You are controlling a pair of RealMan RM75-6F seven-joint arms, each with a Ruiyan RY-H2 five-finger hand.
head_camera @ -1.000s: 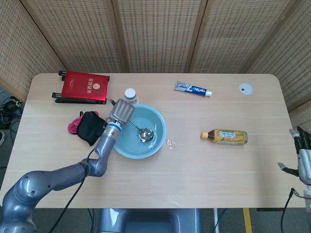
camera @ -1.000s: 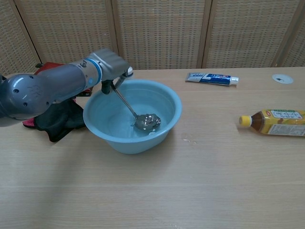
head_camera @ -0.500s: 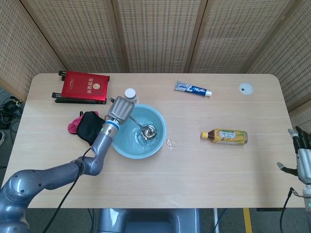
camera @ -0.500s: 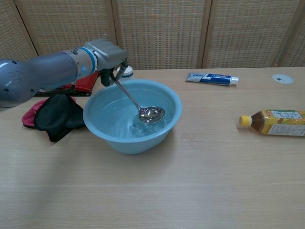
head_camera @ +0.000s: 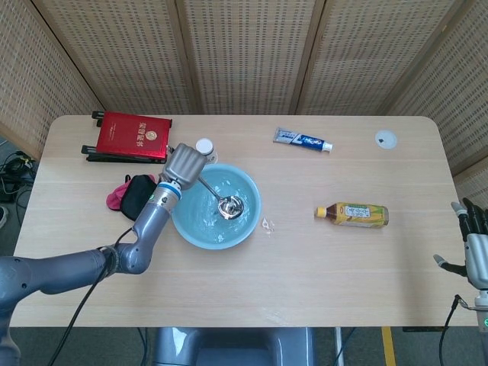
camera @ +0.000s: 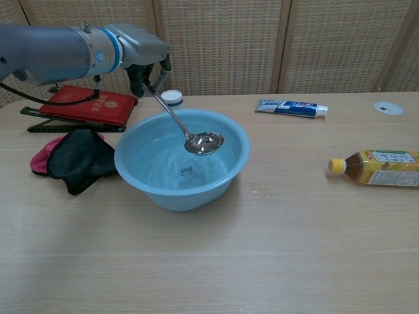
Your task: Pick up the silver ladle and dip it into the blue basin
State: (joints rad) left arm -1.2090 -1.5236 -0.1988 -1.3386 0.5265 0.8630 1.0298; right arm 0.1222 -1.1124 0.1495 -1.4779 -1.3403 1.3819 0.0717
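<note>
One silver ladle (camera: 186, 128) was what we watched, its bowl hanging above the water inside the blue basin (camera: 237, 145), handle slanting up and back to the left hand (camera: 143, 53). We saw that hand clamped around the top of the handle, fingers curled down over the basin's far left rim. From the head view the ladle (head_camera: 221, 200) sat over the middle of the basin (head_camera: 248, 221), with the left hand (head_camera: 183, 163) at the rim's upper left.

Just behind the basin we spotted a small white-capped bottle (camera: 172, 98). To the left, a black and pink cloth (camera: 75, 160) lay on the surface (camera: 275, 255) close by the basin, and a red book (camera: 88, 106) rested beyond it. Off to the right we had a drink bottle (camera: 376, 167) lying on its side, and a toothpaste tube (camera: 291, 108) further back.

Our right hand (head_camera: 473, 244) was held up at the surface's right edge, well apart from everything, fingers pointing up and apart, holding nothing.
</note>
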